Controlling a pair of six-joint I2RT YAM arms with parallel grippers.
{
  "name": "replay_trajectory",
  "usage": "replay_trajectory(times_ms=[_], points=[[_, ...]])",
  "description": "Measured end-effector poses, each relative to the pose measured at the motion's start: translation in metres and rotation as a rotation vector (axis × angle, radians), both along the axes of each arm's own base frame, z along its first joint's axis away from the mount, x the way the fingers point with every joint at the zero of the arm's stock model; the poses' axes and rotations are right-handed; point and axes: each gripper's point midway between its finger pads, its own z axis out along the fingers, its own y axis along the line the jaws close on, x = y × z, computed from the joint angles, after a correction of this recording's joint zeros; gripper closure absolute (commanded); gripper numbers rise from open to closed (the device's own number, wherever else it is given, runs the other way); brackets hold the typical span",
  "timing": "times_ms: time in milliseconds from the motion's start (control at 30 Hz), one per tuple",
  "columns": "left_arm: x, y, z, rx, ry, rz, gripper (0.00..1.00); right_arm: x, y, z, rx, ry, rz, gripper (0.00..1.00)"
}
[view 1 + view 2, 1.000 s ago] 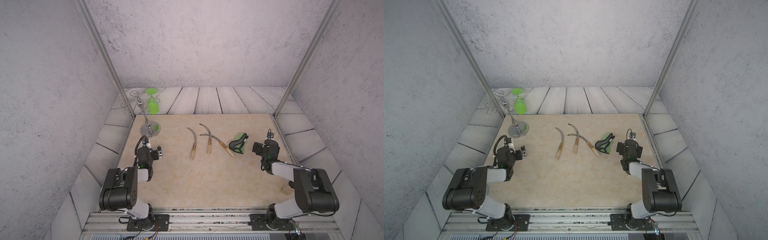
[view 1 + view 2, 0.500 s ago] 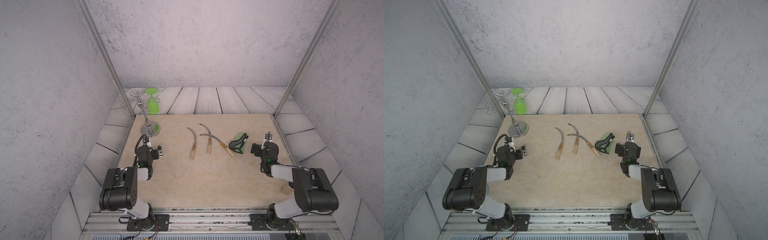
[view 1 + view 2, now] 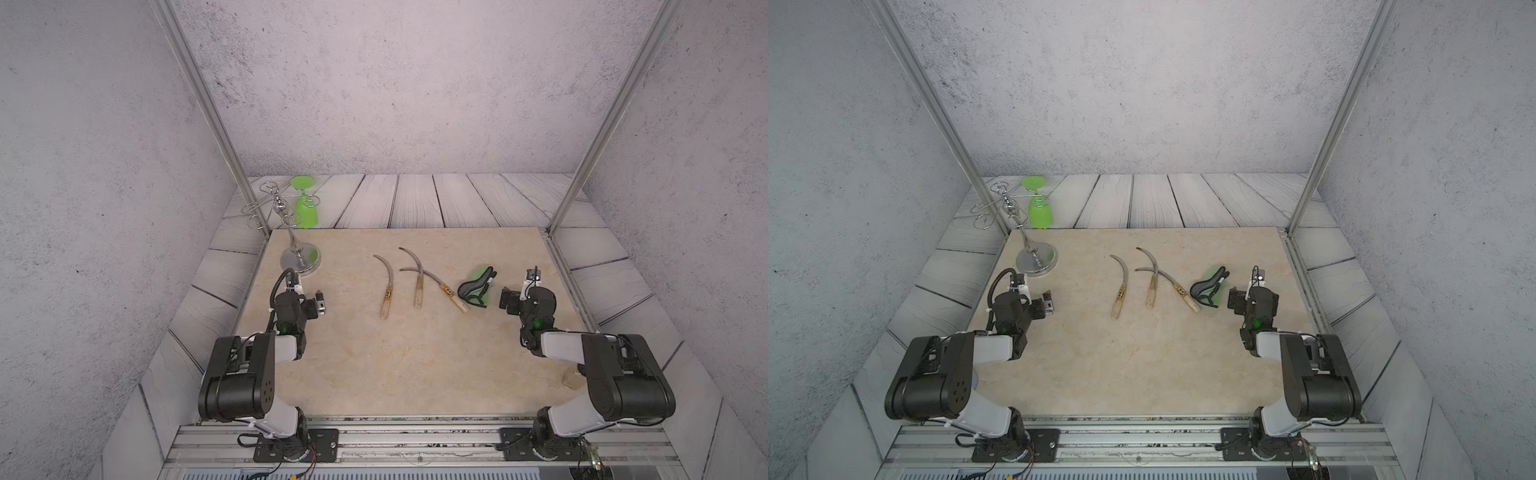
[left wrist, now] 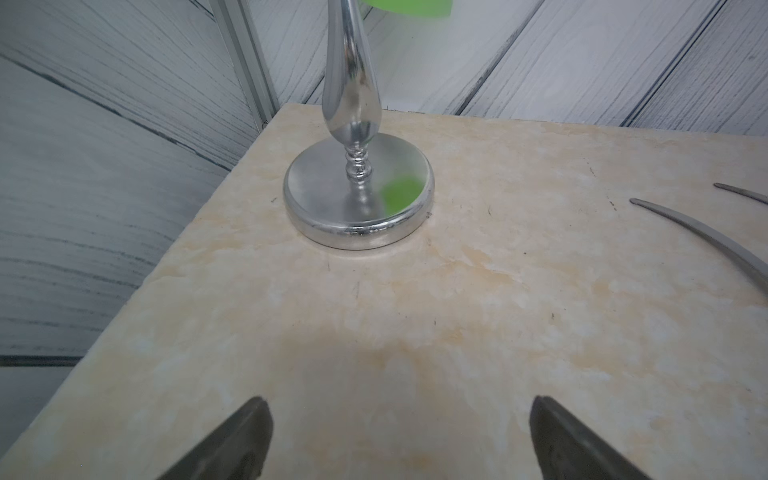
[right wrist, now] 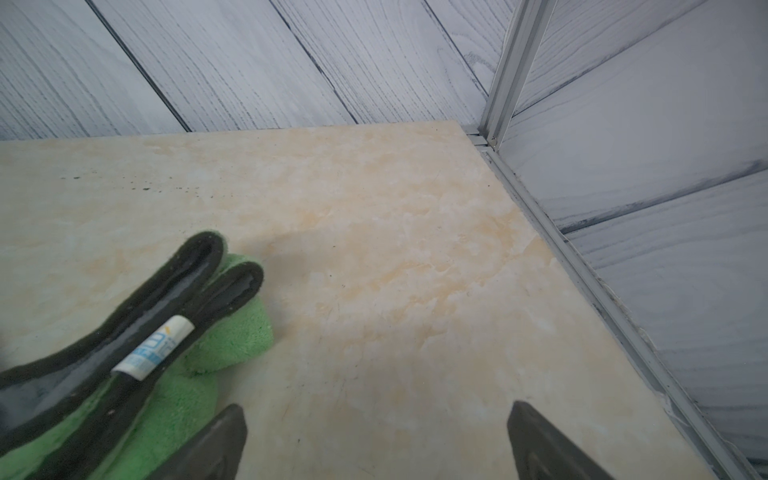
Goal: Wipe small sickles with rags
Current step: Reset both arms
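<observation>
Left wrist view: left gripper (image 4: 399, 415) low over bare marbled beige slab (image 4: 457, 332), jaws wide, nothing between; straight ahead, a polished chrome stand (image 4: 357, 216), round flat base and bulbous stem, near the slab's far left corner; two thin grey blade tips off to one side; in both top views, small sickles (image 3: 1151, 291) in a row mid-slab, all slender curved dull metal on pale wood; left sickle (image 3: 390, 286) apart, dark-orange band on handle; middle sickle (image 3: 419, 291) plain-handled, blade crossing that of the right sickle (image 3: 448, 289), also banded; just beside that handle's end, rag (image 5: 216, 345): folded fuzzy bright green cloth under a black-edged grey layer with white label; contact with handle unclear; right gripper (image 5: 374, 424) close by the rag, jaws spread wide and empty, cloth outside one finger; translucent green glass (image 3: 306, 212) upside down at the stand's wire loops; grey wood-grain planks (image 5: 291, 62) and aluminium posts (image 5: 503, 70) around.
</observation>
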Motion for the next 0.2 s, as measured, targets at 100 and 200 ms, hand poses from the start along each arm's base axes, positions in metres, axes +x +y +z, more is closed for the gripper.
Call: replay_trajectory(times_ms=[100,200], points=[[0.0025,-0.0042,-0.0001,0.007,0.012,-0.026,0.0,0.0002,0.0,0.0003,0.0,-0.001,0.0,0.01],[0.0064,-0.0082,0.0041,0.01,0.005,-0.048,0.0,0.0003,0.0,0.0006,0.0,-0.003,0.0,0.01]])
